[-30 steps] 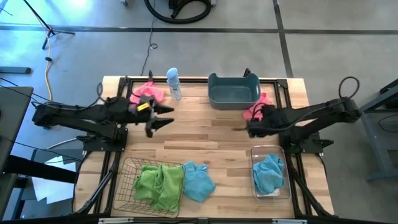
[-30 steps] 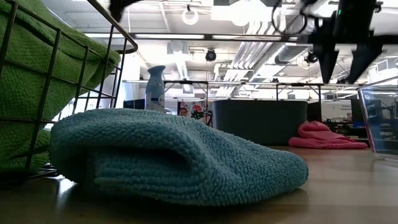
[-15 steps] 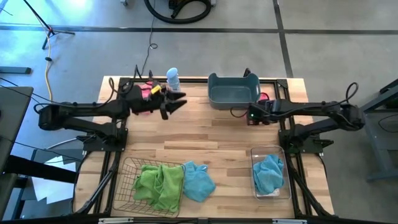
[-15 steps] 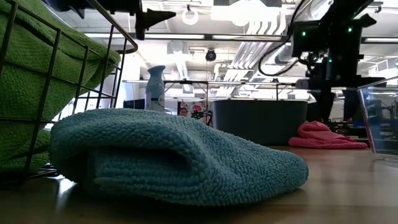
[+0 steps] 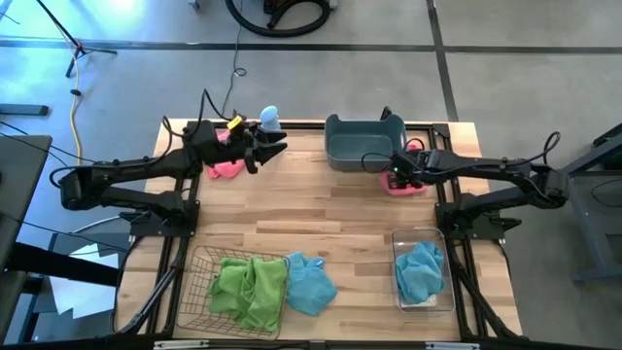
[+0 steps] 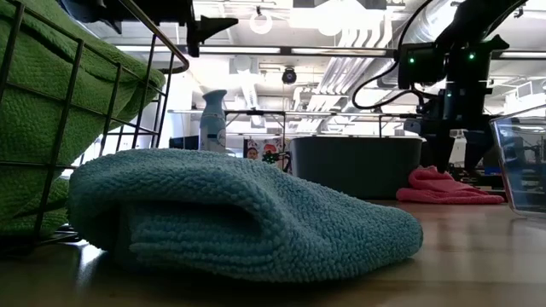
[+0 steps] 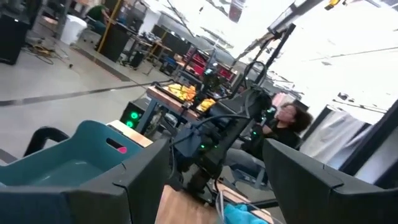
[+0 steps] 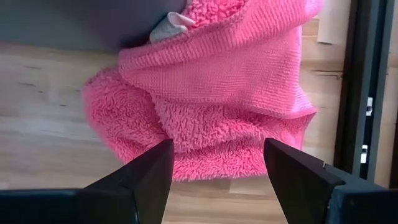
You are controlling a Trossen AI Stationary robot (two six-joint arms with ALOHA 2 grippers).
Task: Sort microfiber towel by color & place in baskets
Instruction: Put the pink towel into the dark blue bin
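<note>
Seen from above, three baskets sit on the wooden surface (image 5: 321,209): a blue-grey tub (image 5: 364,141) at 12 o'clock, long axis side to side; a wire basket (image 5: 209,287) at 7 o'clock; a clear bin (image 5: 424,272) at 5 o'clock, long axis front to back. Five towels: two pink (image 5: 228,167) (image 5: 403,185), one green (image 5: 248,287), two blue (image 5: 313,285) (image 5: 421,267). The left pincer (image 5: 272,152), fingers apart, is raised at 11 o'clock. The right pincer (image 8: 214,168), fingers apart, hangs over the pink towel beside the tub.

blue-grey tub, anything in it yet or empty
Empty as far as the high view shows: the blue-grey tub has a bare floor, and both pink towels lie outside it.
</note>
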